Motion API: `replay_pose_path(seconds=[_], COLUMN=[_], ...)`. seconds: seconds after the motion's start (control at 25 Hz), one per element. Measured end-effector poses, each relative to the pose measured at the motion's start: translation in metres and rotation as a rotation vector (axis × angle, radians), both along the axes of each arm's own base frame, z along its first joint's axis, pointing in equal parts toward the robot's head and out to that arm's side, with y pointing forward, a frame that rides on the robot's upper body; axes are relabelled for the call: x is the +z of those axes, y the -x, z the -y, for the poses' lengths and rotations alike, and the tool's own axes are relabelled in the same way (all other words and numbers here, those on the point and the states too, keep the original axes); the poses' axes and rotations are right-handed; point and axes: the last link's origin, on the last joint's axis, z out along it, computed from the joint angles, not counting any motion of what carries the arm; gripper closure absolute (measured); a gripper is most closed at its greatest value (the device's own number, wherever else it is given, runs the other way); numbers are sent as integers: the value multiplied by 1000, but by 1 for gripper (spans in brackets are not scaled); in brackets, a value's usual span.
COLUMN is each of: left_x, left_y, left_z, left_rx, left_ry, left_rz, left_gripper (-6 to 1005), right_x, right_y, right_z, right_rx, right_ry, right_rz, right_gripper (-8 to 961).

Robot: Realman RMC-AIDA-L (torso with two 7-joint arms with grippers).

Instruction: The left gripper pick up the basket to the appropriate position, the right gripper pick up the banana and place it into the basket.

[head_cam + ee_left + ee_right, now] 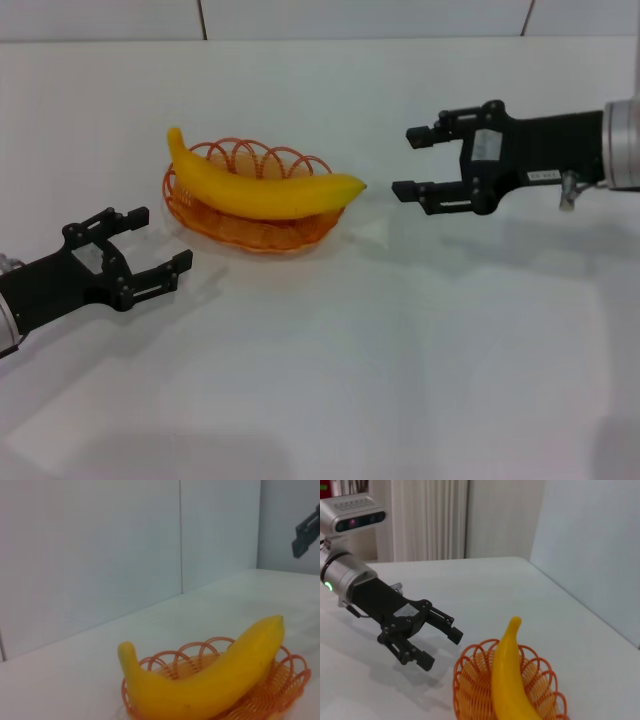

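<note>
The yellow banana (262,187) lies across the orange wire basket (243,229) on the white table, left of centre. It also shows in the left wrist view (215,680) and the right wrist view (507,680), lying in the basket (285,685) (470,680). My left gripper (160,245) is open and empty, low at the left, a short way from the basket's near left rim. It also shows in the right wrist view (441,646). My right gripper (410,162) is open and empty, to the right of the banana's tip, apart from it.
The white table (400,350) stretches wide in front and to the right. A pale wall (300,15) stands behind its far edge. The right gripper's fingertip (305,535) shows far off in the left wrist view.
</note>
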Motion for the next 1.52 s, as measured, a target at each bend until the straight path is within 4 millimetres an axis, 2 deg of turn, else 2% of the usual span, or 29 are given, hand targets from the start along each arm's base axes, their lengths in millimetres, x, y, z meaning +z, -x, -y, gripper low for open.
replay_pose_path(seconds=[0.2, 0.44, 1.52], left_x=[0, -1, -2], left_y=[0, -1, -3], left_z=[0, 0, -1], left_rx=[-4, -5, -9], left_ry=[-3, -4, -2], left_rz=[-1, -1, 2], left_gripper=[154, 154, 154], right_x=[-5, -11, -12], right_y=[-20, -32, -36], right_z=[6, 11, 12], right_rx=[-35, -65, -71], right_ry=[10, 23, 25], right_rz=[-32, -31, -30], right_gripper=[283, 284, 284])
